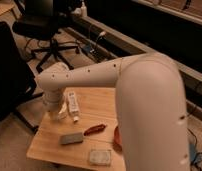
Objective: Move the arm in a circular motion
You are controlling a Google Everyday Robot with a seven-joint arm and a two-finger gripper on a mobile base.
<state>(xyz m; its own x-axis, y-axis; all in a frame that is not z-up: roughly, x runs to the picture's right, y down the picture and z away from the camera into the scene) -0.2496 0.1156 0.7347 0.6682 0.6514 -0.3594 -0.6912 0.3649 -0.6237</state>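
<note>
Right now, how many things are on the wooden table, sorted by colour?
Red: 2, bowl, pepper-like item
White: 2, bottle, cup
Grey: 1, block
Pale: 1, pad
Total: 6
Hand: shut, at the arm end, left of the cup.

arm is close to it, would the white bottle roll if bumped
Probably: the white bottle seems to lie on its side and looks round. Likely light plastic, so it would slide easily. The gripper hangs beside it, under the arm.
</note>
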